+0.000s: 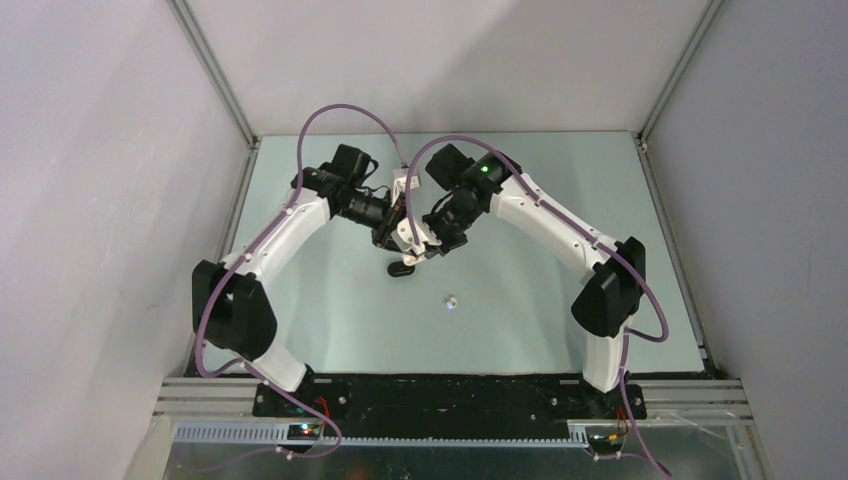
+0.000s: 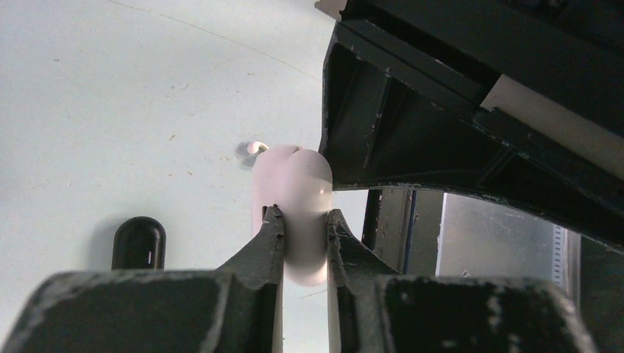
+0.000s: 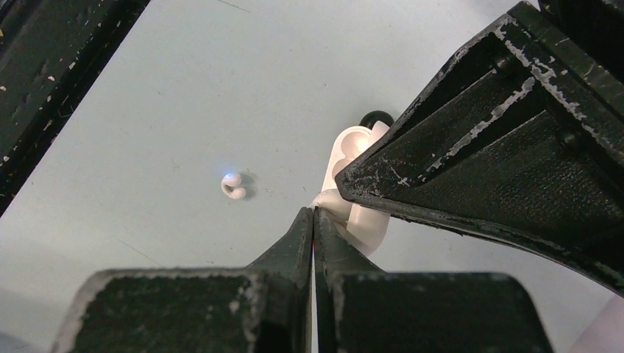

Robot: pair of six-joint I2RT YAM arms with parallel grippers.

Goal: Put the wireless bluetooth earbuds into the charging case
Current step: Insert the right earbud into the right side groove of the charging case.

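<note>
My left gripper (image 2: 305, 220) is shut on the white oval charging case (image 2: 294, 191) and holds it above the table at the middle (image 1: 405, 232). In the right wrist view the case (image 3: 353, 158) stands open, partly hidden by the left fingers (image 3: 486, 140). My right gripper (image 3: 314, 213) is shut, its tips against the case's near rim, with nothing visible between them. One white earbud (image 3: 232, 185) lies alone on the table, also seen in the top view (image 1: 451, 302) and the left wrist view (image 2: 256, 147). The black earbuds are out of view.
A closed black oval case (image 1: 402, 269) lies on the table just below the grippers; it also shows in the left wrist view (image 2: 138, 243). The pale green table (image 1: 330, 300) is enclosed by grey walls on three sides.
</note>
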